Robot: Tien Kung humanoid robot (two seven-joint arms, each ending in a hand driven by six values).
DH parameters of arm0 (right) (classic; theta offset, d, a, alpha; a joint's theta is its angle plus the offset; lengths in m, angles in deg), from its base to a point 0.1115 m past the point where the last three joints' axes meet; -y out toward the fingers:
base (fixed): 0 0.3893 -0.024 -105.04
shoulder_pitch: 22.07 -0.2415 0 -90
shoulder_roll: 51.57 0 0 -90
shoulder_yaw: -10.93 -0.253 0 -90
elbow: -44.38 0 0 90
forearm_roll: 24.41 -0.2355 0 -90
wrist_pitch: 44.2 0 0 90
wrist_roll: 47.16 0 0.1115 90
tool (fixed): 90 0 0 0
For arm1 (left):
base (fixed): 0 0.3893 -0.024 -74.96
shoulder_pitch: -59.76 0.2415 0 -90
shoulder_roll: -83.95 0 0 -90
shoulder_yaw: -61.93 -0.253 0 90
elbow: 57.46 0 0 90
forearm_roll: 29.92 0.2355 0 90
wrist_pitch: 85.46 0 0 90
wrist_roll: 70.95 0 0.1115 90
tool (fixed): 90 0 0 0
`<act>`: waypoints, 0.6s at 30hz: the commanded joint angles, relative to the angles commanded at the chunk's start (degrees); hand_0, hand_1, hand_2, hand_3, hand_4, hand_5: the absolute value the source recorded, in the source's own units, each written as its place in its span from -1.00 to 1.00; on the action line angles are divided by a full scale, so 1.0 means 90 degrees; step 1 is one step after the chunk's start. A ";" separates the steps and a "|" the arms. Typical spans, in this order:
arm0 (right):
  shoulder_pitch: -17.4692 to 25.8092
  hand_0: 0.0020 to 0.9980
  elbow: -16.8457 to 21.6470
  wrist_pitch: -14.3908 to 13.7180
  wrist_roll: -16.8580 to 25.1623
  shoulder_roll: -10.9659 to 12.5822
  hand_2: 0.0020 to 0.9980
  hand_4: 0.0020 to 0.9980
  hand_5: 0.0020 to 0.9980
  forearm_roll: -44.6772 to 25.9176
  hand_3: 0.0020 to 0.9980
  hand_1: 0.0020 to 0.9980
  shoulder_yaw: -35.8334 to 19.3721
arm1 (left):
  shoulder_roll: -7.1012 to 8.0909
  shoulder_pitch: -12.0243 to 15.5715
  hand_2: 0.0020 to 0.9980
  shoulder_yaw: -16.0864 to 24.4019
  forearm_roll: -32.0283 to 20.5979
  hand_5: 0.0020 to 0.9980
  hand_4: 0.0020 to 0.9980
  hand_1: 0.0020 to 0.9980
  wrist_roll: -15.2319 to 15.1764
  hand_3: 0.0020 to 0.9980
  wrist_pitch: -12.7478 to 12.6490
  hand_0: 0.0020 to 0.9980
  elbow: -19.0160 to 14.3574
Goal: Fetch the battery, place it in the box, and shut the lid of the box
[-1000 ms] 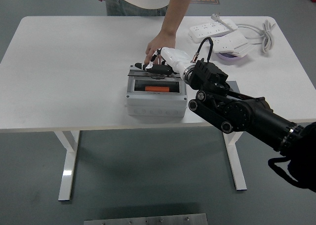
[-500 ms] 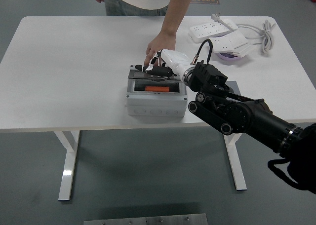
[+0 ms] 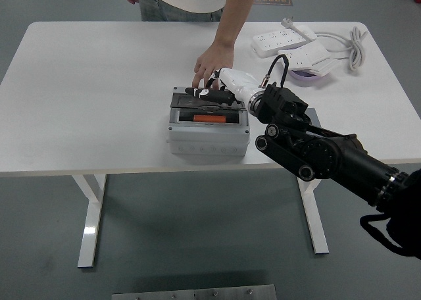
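Note:
A grey box (image 3: 208,141) stands mid-table with an orange battery (image 3: 209,118) lying inside it. Its dark lid (image 3: 183,100) is hinged along the far edge and stands partly raised over the opening. My right hand (image 3: 209,94), white palm and black fingers, reaches in from the right and rests against the lid's outer face. A person's hand (image 3: 212,62) rests just behind the box, fingertips touching the box near the hinge. My left arm does not show.
White power strips (image 3: 283,40) with a coiled cable (image 3: 356,47) lie at the far right. A purple dish (image 3: 304,77) sits under them. The person stands at the table's far side. My right forearm (image 3: 316,152) crosses the table's near right edge.
The lid was already partly raised and now leans further over the opening. My right hand moved with it. The person's hand stayed put.

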 joint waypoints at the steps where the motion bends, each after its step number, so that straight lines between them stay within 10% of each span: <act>1: 0.0012 -0.64 0.0002 0.0011 -0.0003 0.0008 -0.29 0.95 1.00 -0.0010 0.38 -0.45 0.0004 | 0.0000 -0.0001 0.16 -0.0003 -0.0005 -0.73 0.33 0.44 -0.0003 0.13 0.0000 0.29 0.0000; 18: 0.0018 -0.61 0.0485 0.0307 -0.0364 0.0439 -0.22 0.94 1.00 0.0389 0.38 -0.38 -0.0558 | -0.0019 0.0011 0.16 -0.0007 -0.0037 -0.73 0.33 0.44 -0.0015 0.13 -0.0021 0.29 0.0001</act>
